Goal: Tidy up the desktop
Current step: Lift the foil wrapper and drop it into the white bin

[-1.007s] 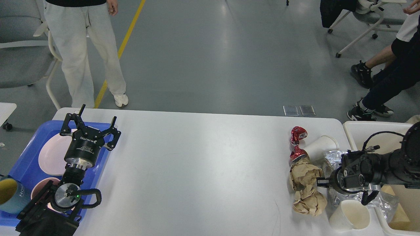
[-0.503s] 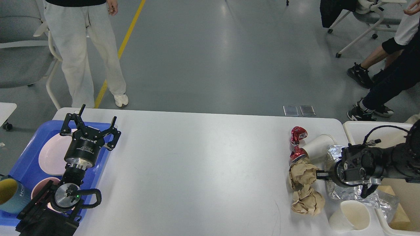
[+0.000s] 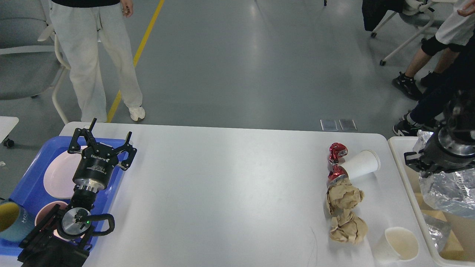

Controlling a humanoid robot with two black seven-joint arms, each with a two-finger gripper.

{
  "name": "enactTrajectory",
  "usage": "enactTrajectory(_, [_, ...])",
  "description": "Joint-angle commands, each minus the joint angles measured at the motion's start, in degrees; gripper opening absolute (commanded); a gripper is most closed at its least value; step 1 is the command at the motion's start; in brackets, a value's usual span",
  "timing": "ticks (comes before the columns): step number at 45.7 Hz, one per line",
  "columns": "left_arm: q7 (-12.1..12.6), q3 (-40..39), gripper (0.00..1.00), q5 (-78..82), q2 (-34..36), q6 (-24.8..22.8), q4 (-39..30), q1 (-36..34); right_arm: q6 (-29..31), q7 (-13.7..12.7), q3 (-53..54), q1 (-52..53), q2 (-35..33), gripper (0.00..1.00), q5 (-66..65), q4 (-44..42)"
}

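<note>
Right claw (image 3: 417,163) hangs over the cream-white bin (image 3: 412,185) at the counter's right end, a crumpled sheet of silver foil (image 3: 447,191) bunched beneath it. The fingers are dark and seen end-on, so I cannot tell how wide they stand or whether they pinch the foil.

Left claw (image 3: 105,139) is spread wide, gripping nothing, poised above the blue tray (image 3: 26,185), which carries a pink plate (image 3: 57,174) and a pink bowl (image 3: 44,217) (a teal mug (image 3: 13,220) sits at the tray's near-left corner).

Outward on the white counter (image 3: 222,185), near its right end: two red foil wrappers (image 3: 337,163), a tipped white paper cup (image 3: 362,165) beside them, two brown paper wads (image 3: 345,211) stacked toward the near edge, and another white paper cup (image 3: 400,243) by the near corner.
</note>
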Motion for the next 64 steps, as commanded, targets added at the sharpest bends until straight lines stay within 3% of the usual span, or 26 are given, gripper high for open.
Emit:
enactTrajectory(1, [0.07, 0.00, 0.97, -0.01, 0.05, 0.00, 0.08, 0.00, 3.37, 0.09, -4.83, 14.69, 2.64, 0.00, 1.62, 10.55])
enactTrajectory(10, [0.07, 0.00, 0.97, -0.01, 0.05, 0.00, -0.01, 0.00, 6.01, 1.57, -8.01, 20.25, 5.28, 0.00, 6.02, 14.35])
enactTrajectory(14, [-0.01, 0.00, 0.97, -0.01, 0.05, 0.00, -0.01, 0.00, 6.01, 7.45, -10.63, 20.25, 5.28, 0.00, 5.94, 14.70])
enactTrajectory(18, [0.07, 0.00, 0.97, -0.01, 0.05, 0.00, -0.01, 0.00, 5.31, 10.72, -14.50, 20.34, 5.29, 0.00, 5.94, 14.61])
enactTrajectory(25, [-0.01, 0.00, 0.97, -0.01, 0.05, 0.00, -0.01, 0.00, -0.66, 11.16, -19.69, 19.37, 3.53, 0.00, 5.23, 13.30])
enactTrajectory(30, [-0.01, 0.00, 0.97, -0.01, 0.05, 0.00, 0.08, 0.00, -6.20, 11.16, -21.28, 14.72, -1.38, 0.00, 5.15, 10.84])
enactTrajectory(39, [-0.01, 0.00, 0.97, -0.01, 0.05, 0.00, 0.08, 0.00, -7.35, 11.07, -15.49, -3.37, -12.46, 0.00, 4.18, -7.95])
enactTrajectory(49, [-0.01, 0.00, 0.97, -0.01, 0.05, 0.00, 0.08, 0.00, -9.02, 10.81, 3.57, -34.04, -16.51, 0.00, 4.18, -30.63])
enactTrajectory(53, [-0.01, 0.00, 0.97, -0.01, 0.05, 0.00, -0.01, 0.00, -11.30, 10.63, 13.86, -48.89, -16.25, 0.00, 4.27, -41.79])
enactTrajectory(64, [-0.01, 0.00, 0.97, -0.01, 0.05, 0.00, -0.01, 0.00, -14.56, 10.63, 28.90, -71.58, -8.17, 0.00, 4.62, -62.62])
